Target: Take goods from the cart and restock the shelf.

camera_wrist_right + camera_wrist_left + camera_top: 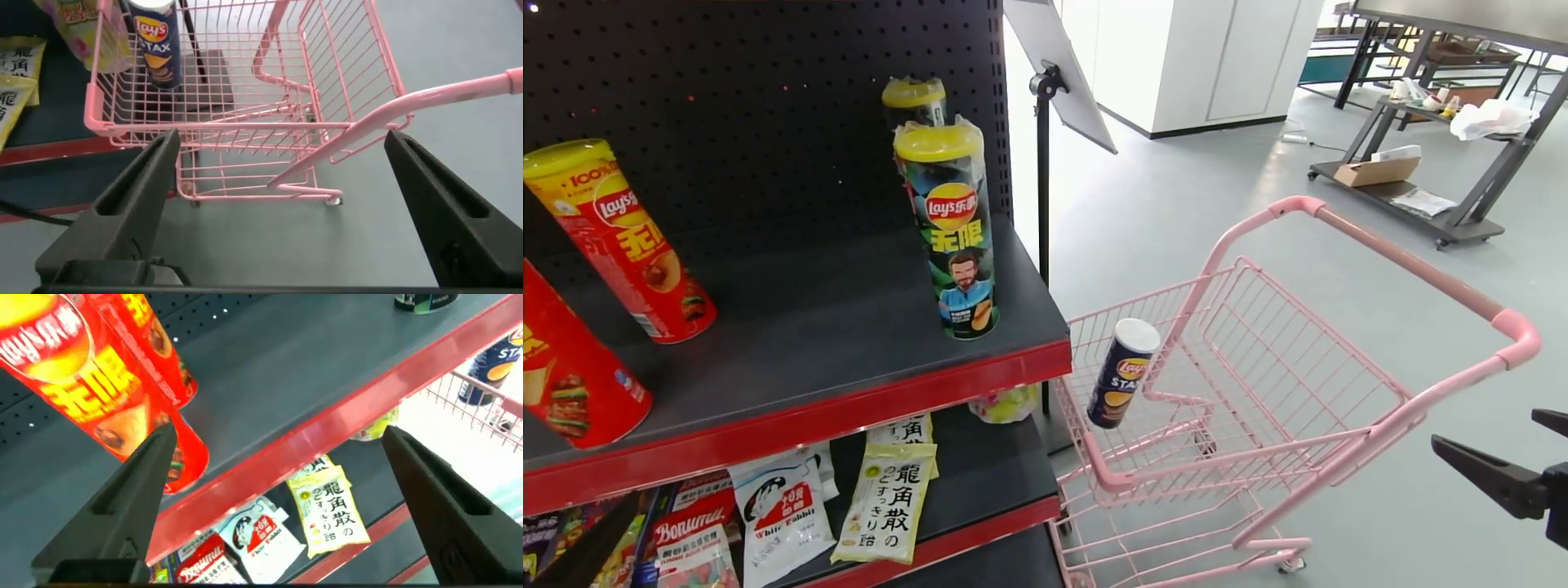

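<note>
Pink wire cart (1405, 261): you have it on the grey floor, just beside the right end of the shelf (833, 327).

Dark blue chip can (1123, 373), white lid: one unit, in the cart basket at the corner nearest the shelf, tilted with its lid uppermost, leaning on the wire wall.

Upper shelf board, black with a red front edge, carries:
- green-and-black can (952, 229), yellow lid, upright near the right end;
- second yellow-lidded can (915, 100) directly behind it, against the pegboard;
- two red cans, one (621, 241) farther back and one (572, 367) at the front edge, both on the left.

Lower shelf: white snack bag (783, 514) and pale yellow sachet (890, 502), side by side, with more packets to their left.

Left gripper (278, 531): you see it before the red front edge, near the red cans; jaws spread wide, nothing held.

Right gripper (278, 229): you see it above the floor on the handle side of the cart, well apart from the blue can; jaws spread wide, nothing held.
</note>
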`<state>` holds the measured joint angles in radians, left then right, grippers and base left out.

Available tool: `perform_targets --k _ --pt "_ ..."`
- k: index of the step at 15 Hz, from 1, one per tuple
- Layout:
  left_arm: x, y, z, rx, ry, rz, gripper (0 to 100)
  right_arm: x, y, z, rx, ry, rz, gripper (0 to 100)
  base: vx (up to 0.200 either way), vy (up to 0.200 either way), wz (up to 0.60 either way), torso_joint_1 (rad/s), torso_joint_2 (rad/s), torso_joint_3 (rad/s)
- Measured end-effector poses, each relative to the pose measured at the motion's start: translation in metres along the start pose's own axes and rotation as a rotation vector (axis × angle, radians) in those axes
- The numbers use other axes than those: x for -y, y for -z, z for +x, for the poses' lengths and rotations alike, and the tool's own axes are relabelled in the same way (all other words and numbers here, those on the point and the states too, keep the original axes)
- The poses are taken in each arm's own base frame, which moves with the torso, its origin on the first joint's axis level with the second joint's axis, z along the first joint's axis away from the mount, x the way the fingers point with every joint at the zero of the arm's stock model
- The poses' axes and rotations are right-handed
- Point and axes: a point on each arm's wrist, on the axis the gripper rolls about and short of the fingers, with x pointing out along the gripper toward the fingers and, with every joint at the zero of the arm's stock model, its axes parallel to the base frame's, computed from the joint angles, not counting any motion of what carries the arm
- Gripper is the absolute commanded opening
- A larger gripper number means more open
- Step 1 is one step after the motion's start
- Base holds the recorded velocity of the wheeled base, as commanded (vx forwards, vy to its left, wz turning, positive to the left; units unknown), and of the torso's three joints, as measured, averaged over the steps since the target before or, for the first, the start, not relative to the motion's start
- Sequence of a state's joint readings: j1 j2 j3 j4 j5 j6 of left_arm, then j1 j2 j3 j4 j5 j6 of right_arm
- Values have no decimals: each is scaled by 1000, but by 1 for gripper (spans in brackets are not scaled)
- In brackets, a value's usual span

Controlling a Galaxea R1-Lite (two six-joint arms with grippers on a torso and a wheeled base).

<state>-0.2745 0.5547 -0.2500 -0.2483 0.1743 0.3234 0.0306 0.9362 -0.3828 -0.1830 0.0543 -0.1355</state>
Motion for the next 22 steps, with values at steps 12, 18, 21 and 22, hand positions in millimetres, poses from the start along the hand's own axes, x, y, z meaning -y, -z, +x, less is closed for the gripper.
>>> perform_targets --k 12,18,21,22 --pt "-3 -4 -5 39 -22 4 100 -3 -32 77 -38 -64 -28 100 0 0 0 -157 425 269" --pt "-4 -9 -5 50 -24 -37 100 -43 -61 150 28 -209 -16 100 0 0 0 -4 8 7" --pt "-5 -12 -5 54 -22 -83 100 -67 -63 189 93 -272 13 100 0 0 0 0 0 0" --pt "-5 -12 -4 54 -22 -84 100 -71 -56 200 69 -286 14 100 0 0 0 0 0 0"
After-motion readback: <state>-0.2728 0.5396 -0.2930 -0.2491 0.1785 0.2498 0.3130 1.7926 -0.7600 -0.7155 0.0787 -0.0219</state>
